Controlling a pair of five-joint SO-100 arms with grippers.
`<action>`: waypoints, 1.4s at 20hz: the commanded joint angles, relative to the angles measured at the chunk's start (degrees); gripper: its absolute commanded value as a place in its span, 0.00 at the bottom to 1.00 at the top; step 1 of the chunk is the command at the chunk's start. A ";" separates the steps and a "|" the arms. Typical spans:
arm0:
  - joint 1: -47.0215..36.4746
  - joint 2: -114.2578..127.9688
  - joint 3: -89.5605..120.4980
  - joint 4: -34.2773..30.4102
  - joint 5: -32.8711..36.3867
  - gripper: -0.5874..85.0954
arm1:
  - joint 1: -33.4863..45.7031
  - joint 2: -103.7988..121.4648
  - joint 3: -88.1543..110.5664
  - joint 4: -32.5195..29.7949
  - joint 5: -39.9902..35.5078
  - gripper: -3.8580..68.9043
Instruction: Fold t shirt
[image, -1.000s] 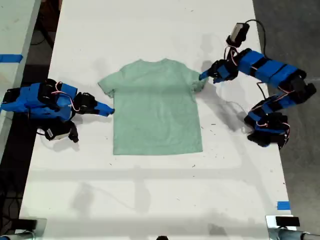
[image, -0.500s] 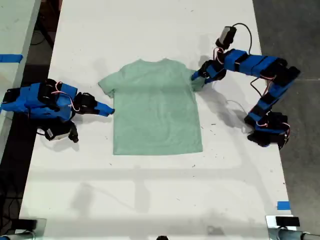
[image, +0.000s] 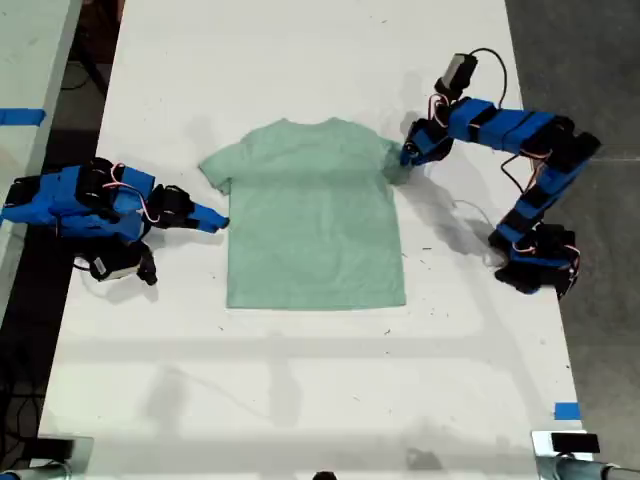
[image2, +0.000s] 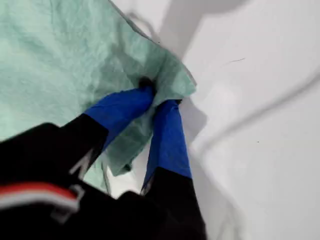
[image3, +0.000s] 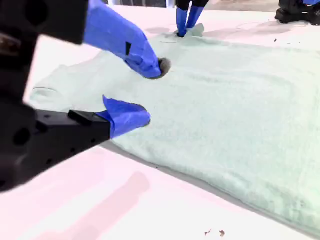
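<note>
Bright, even overhead light washes the white table (image: 300, 400) almost to glare, soft shadows lie beside both arms in the exterior view, and the close wrist views blur on the near black housings.

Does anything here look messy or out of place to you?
Only one thing: the t shirt lies flat on the table, except the sleeve at the exterior view's right, bunched where my first gripper pinches it. My second gripper waits open beside it.

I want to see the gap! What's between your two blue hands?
The t shirt lies flat on the table between my first hand and my second hand, seen in the exterior view.
</note>
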 joint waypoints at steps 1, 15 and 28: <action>0.44 0.44 0.44 0.26 0.26 0.14 | -2.72 1.49 -4.39 1.85 -3.52 0.05; 0.44 0.44 0.44 0.26 0.26 0.14 | -27.86 -2.11 -27.77 -4.66 -8.61 0.31; 0.44 0.44 0.44 0.26 0.26 0.14 | -31.11 86.48 51.77 5.80 8.53 0.06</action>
